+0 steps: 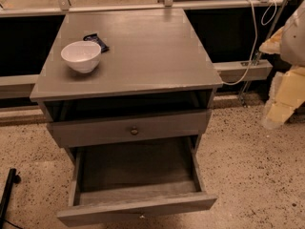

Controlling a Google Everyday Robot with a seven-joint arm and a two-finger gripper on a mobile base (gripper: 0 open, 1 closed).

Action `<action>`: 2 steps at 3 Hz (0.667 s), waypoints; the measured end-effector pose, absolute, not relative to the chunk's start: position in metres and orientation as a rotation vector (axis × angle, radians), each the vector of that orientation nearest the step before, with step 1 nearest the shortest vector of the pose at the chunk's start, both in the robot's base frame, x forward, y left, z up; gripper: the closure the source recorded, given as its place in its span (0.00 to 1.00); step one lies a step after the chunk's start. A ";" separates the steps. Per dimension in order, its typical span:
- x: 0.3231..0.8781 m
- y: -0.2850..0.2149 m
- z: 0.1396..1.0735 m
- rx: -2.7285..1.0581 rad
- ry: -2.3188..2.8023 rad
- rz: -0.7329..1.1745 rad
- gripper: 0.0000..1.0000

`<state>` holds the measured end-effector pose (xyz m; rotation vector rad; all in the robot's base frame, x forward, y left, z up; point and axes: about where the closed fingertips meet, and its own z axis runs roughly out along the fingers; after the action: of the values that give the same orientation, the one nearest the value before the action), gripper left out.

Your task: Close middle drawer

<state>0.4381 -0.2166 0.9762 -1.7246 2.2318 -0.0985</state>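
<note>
One middle drawer out, front edge cropped; blurred pincer (grip indiscernible) far right.

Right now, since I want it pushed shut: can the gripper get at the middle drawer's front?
Probably yes. The gripper hangs at the right edge, apart from the cabinet, and only floor lies between it and the middle drawer, whose front juts far out.

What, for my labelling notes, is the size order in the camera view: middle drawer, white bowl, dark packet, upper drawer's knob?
1. middle drawer (nearest the camera, yet clearly largest)
2. white bowl
3. dark packet
4. upper drawer's knob
The end effector is at the right edge, apart from the cabinet.
</note>
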 end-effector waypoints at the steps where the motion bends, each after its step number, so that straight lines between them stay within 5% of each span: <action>1: 0.438 -0.217 0.976 -1.725 2.232 -0.098 0.00; 2: 0.436 -0.202 0.940 -1.757 2.202 -0.043 0.00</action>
<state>0.4360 -0.2024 0.9403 -1.7575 2.2016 -0.0428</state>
